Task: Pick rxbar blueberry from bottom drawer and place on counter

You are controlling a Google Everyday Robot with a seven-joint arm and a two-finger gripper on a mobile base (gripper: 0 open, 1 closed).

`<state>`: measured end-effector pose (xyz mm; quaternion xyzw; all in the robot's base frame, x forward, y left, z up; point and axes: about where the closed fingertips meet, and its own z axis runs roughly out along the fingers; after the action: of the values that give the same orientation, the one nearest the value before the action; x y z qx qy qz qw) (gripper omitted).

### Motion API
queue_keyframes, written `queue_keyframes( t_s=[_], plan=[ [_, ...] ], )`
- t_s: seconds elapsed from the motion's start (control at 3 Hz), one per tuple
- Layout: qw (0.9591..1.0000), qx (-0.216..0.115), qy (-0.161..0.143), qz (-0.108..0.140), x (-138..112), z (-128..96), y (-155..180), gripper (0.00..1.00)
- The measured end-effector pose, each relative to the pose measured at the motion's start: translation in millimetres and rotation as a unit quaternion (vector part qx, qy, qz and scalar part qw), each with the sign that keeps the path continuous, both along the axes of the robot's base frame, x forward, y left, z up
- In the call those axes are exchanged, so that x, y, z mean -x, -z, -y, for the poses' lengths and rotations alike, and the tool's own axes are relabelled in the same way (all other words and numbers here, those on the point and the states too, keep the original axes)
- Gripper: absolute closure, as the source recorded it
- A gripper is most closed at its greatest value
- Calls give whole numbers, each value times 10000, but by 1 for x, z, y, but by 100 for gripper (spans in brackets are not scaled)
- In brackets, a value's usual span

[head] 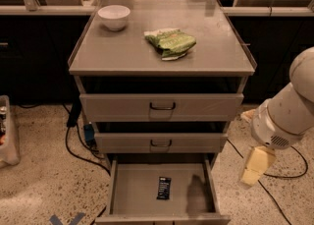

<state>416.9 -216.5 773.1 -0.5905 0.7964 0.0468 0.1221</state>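
The rxbar blueberry (164, 188) lies flat on the floor of the bottom drawer (135, 192), which is pulled out below the two shallower drawers. The bar sits a little right of the middle of the floor, apart from every wall, with its long axis running roughly front to back and its dark wrapper with pale print facing up.

The gripper (256, 166) hangs to the right of the cabinet, outside the drawer's right wall and above floor level, under the pale rounded arm (289, 111). How far it is spread cannot be told from this angle, and nothing can be seen in it.

The bar looks light and thin. It is probably fairly stiff along its length, though the wrapper is likely slick foil and the crimped ends would be soft and apt to fold. Because it lies flush on a hard metal floor, there is little edge to get under, so a careless closing could simply skid it forward. The likeliest sound hold is across the narrow width at mid-length, coming straight down, with the jaws closing on the two long sides. The open floor around it leaves room for that.

The counter (122, 47) above holds a white bowl (114, 16) at the back left and a green snack bag (170, 42) near the middle — bare metal shows at the front and along the right side.
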Motion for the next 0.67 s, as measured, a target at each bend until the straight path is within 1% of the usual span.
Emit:
queue_keyframes(
  t_s=[0.33,0.67],
  plan=[
    [10000,-60,16,28,1,3,3,0],
    [9996,-245,155,-33,2,25,41,0]
  ],
)
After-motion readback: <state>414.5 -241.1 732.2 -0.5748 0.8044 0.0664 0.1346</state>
